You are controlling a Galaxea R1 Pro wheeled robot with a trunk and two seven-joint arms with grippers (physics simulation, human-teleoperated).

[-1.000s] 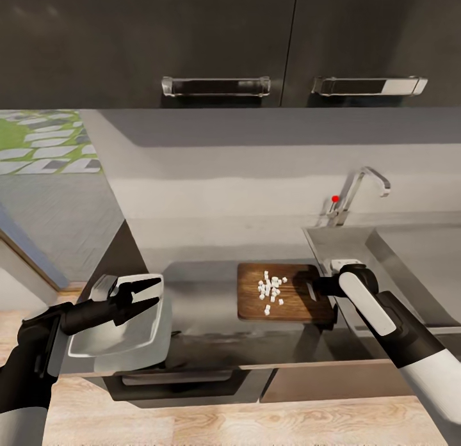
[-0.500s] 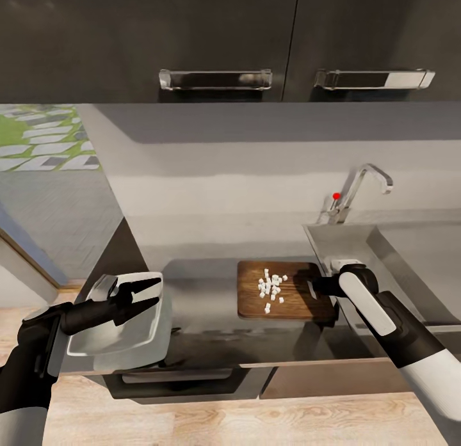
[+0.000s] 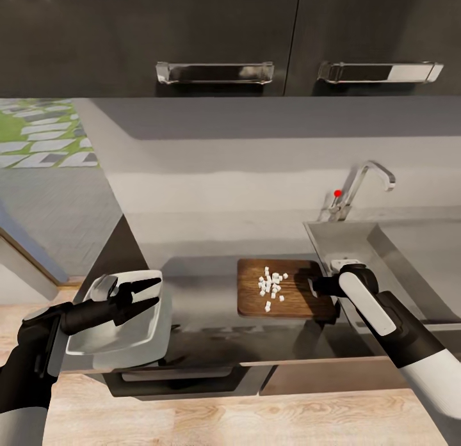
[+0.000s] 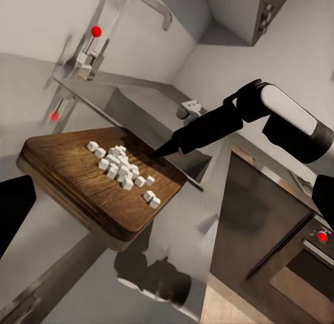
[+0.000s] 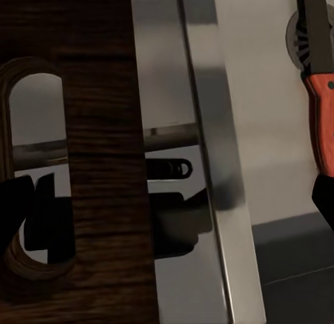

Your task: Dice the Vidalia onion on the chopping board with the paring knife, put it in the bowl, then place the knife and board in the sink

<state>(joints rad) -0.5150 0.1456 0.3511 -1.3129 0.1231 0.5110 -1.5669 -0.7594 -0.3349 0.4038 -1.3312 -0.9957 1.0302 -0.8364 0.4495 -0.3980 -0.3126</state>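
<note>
Chopping board [image 3: 282, 297] lies on the tabletop [image 3: 205, 331] just beside the sink [image 3: 358, 247], diced onion [image 3: 271, 287] still heaped on its middle, so the step in hand, as I judge it, is moving the dice into the bowl [image 3: 118, 324].

The right gripper [image 3: 314, 286] is at the board's slot-handle end; in the right wrist view its dark fingers [image 5: 42, 219] are wide apart, one at the slot [image 5: 35, 164] and one out past the board's edge, not clamping the board. The left gripper [image 3: 153, 294] is open and empty above the bowl, well apart from the board.

The paring knife [image 5: 321, 94] already lies in the sink basin, beyond the board's end from the right fingers.

Next, I think, bowl and board must be brought together and the board tilted so the pieces slide in without scattering.
</note>
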